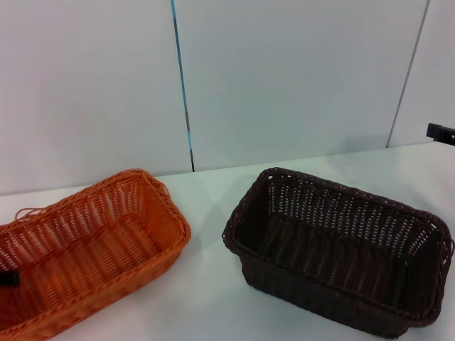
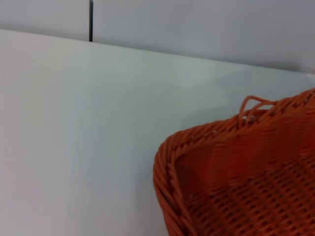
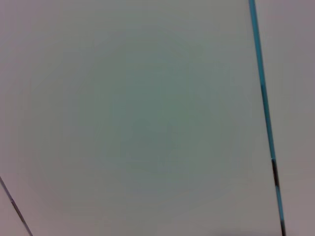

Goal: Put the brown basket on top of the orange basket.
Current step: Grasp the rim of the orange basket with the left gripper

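The orange basket [image 1: 92, 241] lies on the white table at the left, open side up and empty. Its braided corner with a loose strand also shows in the left wrist view [image 2: 236, 177]. The brown basket [image 1: 341, 249] stands on the table at the right, open side up and empty, apart from the orange one. A small black part of my left gripper [image 1: 7, 278] shows at the left edge, over the orange basket's near end. A black part of my right gripper [image 1: 441, 132] shows at the right edge, high above and behind the brown basket.
The white table [image 1: 206, 298] runs between and in front of the baskets. Grey wall panels with dark seams [image 1: 183, 92] stand close behind. The right wrist view shows only the wall and two seams [image 3: 263, 98].
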`<act>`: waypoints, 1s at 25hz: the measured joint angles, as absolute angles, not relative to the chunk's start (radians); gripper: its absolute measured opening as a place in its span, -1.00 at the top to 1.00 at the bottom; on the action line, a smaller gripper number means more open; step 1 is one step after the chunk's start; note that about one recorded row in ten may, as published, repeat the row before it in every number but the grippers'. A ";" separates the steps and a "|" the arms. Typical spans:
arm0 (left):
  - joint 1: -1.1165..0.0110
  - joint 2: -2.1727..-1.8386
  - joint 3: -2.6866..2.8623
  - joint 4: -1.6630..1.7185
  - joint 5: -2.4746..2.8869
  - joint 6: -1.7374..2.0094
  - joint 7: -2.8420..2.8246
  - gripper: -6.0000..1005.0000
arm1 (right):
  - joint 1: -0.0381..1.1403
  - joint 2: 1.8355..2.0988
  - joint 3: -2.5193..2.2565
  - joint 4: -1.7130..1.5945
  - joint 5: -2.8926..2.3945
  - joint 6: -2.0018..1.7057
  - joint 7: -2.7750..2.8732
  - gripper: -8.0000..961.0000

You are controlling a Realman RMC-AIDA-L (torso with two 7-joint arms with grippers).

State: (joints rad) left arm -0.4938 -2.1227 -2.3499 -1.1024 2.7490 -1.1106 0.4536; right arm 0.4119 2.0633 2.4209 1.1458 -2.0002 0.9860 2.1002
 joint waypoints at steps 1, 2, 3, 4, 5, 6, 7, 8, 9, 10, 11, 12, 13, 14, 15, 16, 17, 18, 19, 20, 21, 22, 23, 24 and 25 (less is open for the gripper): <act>-0.496 -2.123 -2.350 -1.099 2.749 -1.104 0.452 -0.71 | 0.411 2.063 2.422 1.146 -2.000 0.986 2.100 -0.60; -0.497 -2.123 -2.349 -1.097 2.749 -1.098 0.451 -0.70 | 0.411 2.063 2.422 1.146 -2.000 0.986 2.100 -0.60; -0.497 -2.124 -2.349 -1.097 2.749 -1.093 0.449 -0.70 | 0.410 2.063 2.422 1.146 -2.000 0.986 2.100 -0.60; -0.497 -2.125 -2.349 -1.095 2.749 -1.085 0.449 -0.70 | 0.410 2.063 2.423 1.146 -2.000 0.986 2.100 -0.60; -0.497 -2.125 -2.349 -1.092 2.749 -1.079 0.449 -0.69 | 0.410 2.063 2.424 1.146 -2.000 0.986 2.100 -0.60; -0.497 -2.126 -2.349 -1.090 2.749 -1.074 0.449 -0.69 | 0.410 2.063 2.424 1.146 -2.000 0.986 2.100 -0.60; -0.497 -2.126 -2.349 -1.084 2.749 -1.065 0.449 -0.68 | 0.411 2.063 2.425 1.146 -2.000 0.986 2.100 -0.60; -0.497 -2.126 -2.349 -1.079 2.749 -1.059 0.449 -0.68 | 0.411 2.063 2.425 1.146 -2.000 0.986 2.100 -0.60; -0.497 -2.126 -2.349 -1.072 2.750 -1.051 0.449 -0.67 | 0.411 2.063 2.425 1.146 -2.000 0.986 2.100 -0.60; -0.497 -2.126 -2.349 -1.065 2.750 -1.044 0.449 -0.67 | 0.412 2.063 2.425 1.146 -2.000 0.986 2.100 -0.60; -0.497 -2.125 -2.348 -1.060 2.751 -1.039 0.449 -0.67 | 0.412 2.063 2.425 1.146 -2.000 0.986 2.100 -0.60; -0.497 -2.124 -2.348 -1.052 2.751 -1.033 0.449 -0.66 | 0.412 2.063 2.425 1.146 -2.000 0.986 2.100 -0.60; -0.497 -2.122 -2.348 -1.047 2.751 -1.028 0.449 -0.66 | 0.412 2.063 2.425 1.146 -2.000 0.986 2.100 -0.60; -0.497 -2.121 -2.348 -1.043 2.751 -1.024 0.449 -0.65 | 0.412 2.063 2.425 1.146 -2.000 0.986 2.100 -0.60; -0.497 -2.120 -2.349 -1.042 2.751 -1.021 0.449 -0.65 | 0.413 2.063 2.425 1.146 -2.000 0.986 2.100 -0.60; -0.497 -2.119 -2.349 -1.041 2.751 -1.019 0.448 -0.65 | 0.413 2.063 2.425 1.145 -2.000 0.986 2.100 -0.60; -0.496 -2.119 -2.350 -1.041 2.752 -1.018 0.447 -0.64 | 0.413 2.063 2.425 1.145 -2.000 0.986 2.100 -0.60; -0.496 -2.118 -2.350 -1.040 2.752 -1.017 0.447 -0.64 | 0.413 2.063 2.425 1.145 -2.000 0.986 2.100 -0.60; -0.495 -2.118 -2.350 -1.039 2.752 -1.016 0.447 -0.63 | 0.413 2.063 2.425 1.145 -2.000 0.986 2.100 -0.60; -0.495 -2.117 -2.350 -1.036 2.753 -1.013 0.447 -0.63 | 0.414 2.063 2.425 1.144 -2.000 0.986 2.100 -0.60; -0.495 -2.117 -2.350 -1.034 2.756 -1.010 0.447 -0.62 | 0.414 2.063 2.425 1.144 -2.000 0.986 2.100 -0.60; -0.495 -2.117 -2.350 -1.034 2.756 -1.010 0.447 -0.62 | 0.414 2.063 2.425 1.144 -2.000 0.986 2.100 -0.60; -0.495 -2.117 -2.350 -1.032 2.761 -1.006 0.447 -0.62 | 0.414 2.063 2.425 1.144 -2.000 0.986 2.100 -0.60; -0.496 -2.118 -2.349 -1.031 2.769 -1.002 0.447 -0.61 | 0.414 2.063 2.425 1.144 -2.000 0.986 2.100 -0.60; -0.498 -2.120 -2.349 -1.031 2.780 -1.001 0.447 -0.61 | 0.414 2.063 2.425 1.144 -2.000 0.986 2.099 -0.60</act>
